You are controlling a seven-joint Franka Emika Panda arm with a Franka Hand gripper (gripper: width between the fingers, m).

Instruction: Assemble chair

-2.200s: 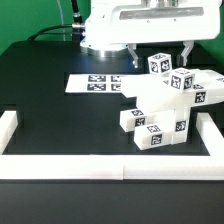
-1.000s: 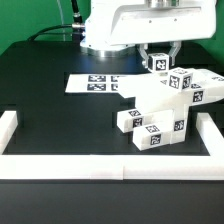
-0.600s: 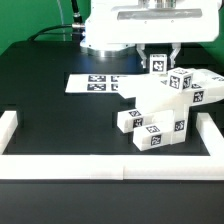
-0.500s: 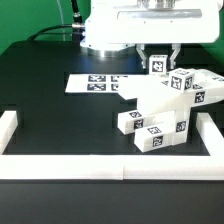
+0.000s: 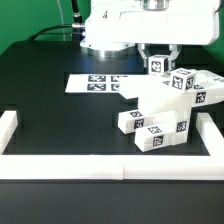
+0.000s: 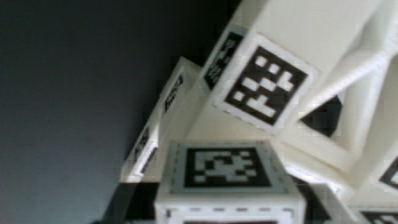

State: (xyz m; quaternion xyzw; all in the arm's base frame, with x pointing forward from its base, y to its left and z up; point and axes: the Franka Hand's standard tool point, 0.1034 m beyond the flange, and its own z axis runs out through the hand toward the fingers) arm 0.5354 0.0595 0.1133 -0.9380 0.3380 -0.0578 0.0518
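1. Chair (image 5: 172, 108) is sitting as a white blocky cluster on the black table (image 5: 60, 115), toward the exterior view's right, just inside the white border rail (image 5: 110, 165). The marker board (image 5: 95, 83) is lying flat beside it, toward the exterior view's left.
2. Progress-wise, it's looking like several slab, leg and bar pieces are already stacked or joined into one lump, but it isn't reading as a finished chair yet, though I'm guessing we're near the end.
3. Gripper (image 5: 160, 57) is hanging right over the top back of the cluster, with its fingers straddling a small tagged piece (image 5: 159, 65), partly spread and looking like they're pinching it.
4. Wrist view is just showing tagged white blocks (image 6: 263, 85) up close, too tight to sort out which joints are seated.
5. What's left, as far as I can judge: getting that top piece properly fixed, then whatever parts are still missing.
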